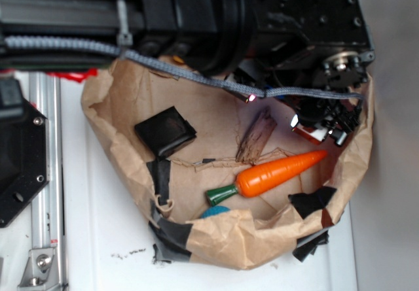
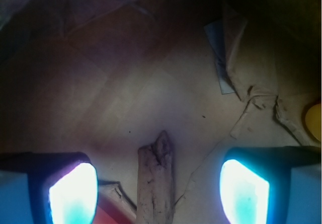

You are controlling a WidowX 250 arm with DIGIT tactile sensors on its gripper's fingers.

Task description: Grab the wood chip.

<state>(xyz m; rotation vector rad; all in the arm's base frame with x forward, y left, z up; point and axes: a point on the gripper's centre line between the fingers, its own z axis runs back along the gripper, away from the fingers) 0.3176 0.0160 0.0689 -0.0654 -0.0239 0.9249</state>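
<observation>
My pincer (image 2: 158, 194) hung released, spread astride the wood chip (image 2: 156, 181), whose long axis ran between my fingers (image 2: 73, 194) toward the counter's (image 1: 98, 232) far edge.

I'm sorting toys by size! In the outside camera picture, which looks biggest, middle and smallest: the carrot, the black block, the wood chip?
1. Carrot, clearly longest.
2. Black block.
3. Wood chip, though these two look close, so that's unsure.

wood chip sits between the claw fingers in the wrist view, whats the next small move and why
Probably lower straight down, then close. In the wrist view the wood chip lies on the brown paper between the two fingers, which stand wide apart and clear of it, so the open claw looks centred already.
</observation>
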